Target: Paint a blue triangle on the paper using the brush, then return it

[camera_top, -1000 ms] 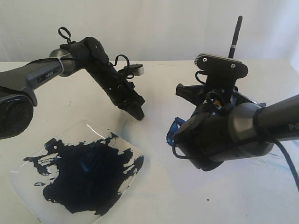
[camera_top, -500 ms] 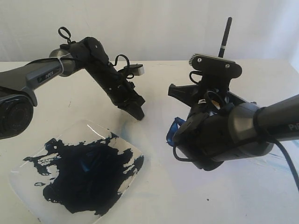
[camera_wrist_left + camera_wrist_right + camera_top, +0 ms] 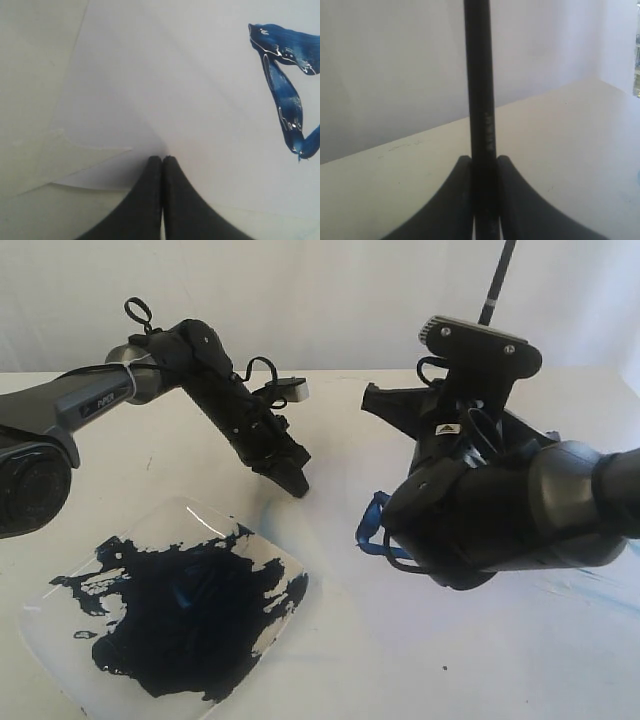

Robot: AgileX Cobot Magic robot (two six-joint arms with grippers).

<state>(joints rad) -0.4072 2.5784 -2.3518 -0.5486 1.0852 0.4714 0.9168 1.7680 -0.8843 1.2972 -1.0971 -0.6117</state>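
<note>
Since the earlier frames the right arm has been raised and turned, so that the handle of the brush (image 3: 497, 282) now runs out of the top of the exterior view; the left arm has not been moved.

The brush is clamped between the narrow jaws of the right gripper (image 3: 483, 162), with the handle standing up between them. Its bristle tip is hidden by the arm. The blue triangle (image 3: 287, 100) lies wet on the paper (image 3: 190, 75), just beside this arm; whether the outline is closed cannot be told.

The lift and return seem to be the step in hand. The tip should be kept clear of the wet strokes, and the grip should not be loosened before the brush is lowered, probably at the plate (image 3: 200, 515).

The right wrist is held roughly level above the table. The left gripper (image 3: 162, 161) is pointed down at the paper, its jaws pressed together on nothing.
</note>
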